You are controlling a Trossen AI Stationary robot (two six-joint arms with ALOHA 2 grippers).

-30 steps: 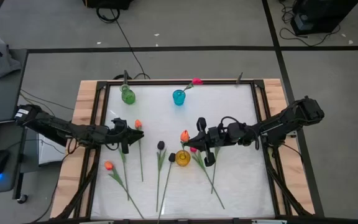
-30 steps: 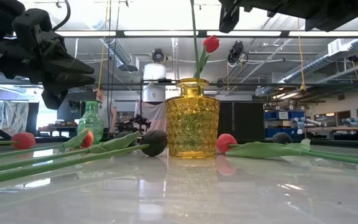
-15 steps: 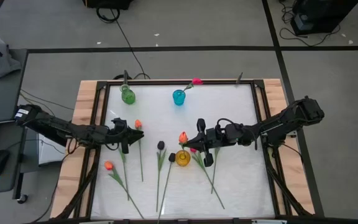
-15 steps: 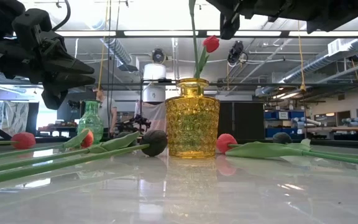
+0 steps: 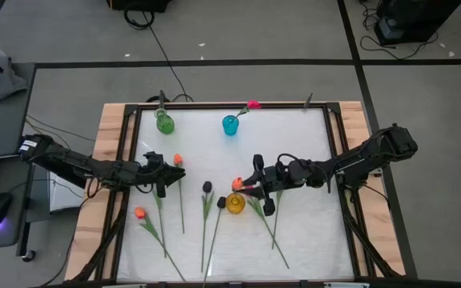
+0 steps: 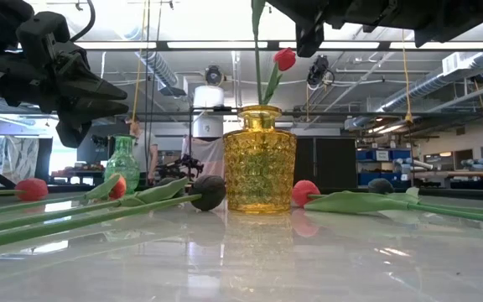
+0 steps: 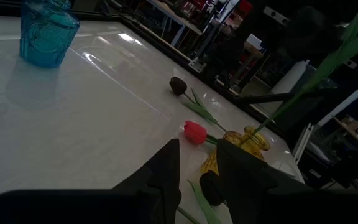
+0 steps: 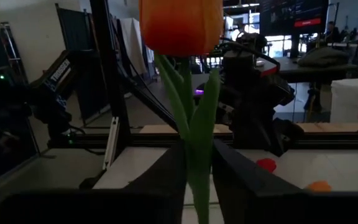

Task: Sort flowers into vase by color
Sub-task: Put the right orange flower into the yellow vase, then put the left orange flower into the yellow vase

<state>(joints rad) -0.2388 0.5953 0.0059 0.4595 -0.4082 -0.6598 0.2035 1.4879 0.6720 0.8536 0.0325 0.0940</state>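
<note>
Your right claw (image 5: pixel 250 186) hangs over the yellow vase (image 5: pixel 235 203) near the worktop's (image 5: pixel 294 144) middle; an orange tulip (image 8: pixel 181 25) stands upright between its fingers (image 8: pixel 166 180), stem down in the vase mouth. You cannot tell whether the fingers press the stem or stand just clear. Your left claw (image 5: pixel 162 189) waits near the left edge, fingers slightly parted, holding nothing. A pink tulip (image 5: pixel 252 104) sits in the blue vase (image 5: pixel 230 125) by the far edge, beside the green vase (image 5: pixel 165 122). Other tulips (image 5: pixel 139 213) lie flat towards the near edge
</note>
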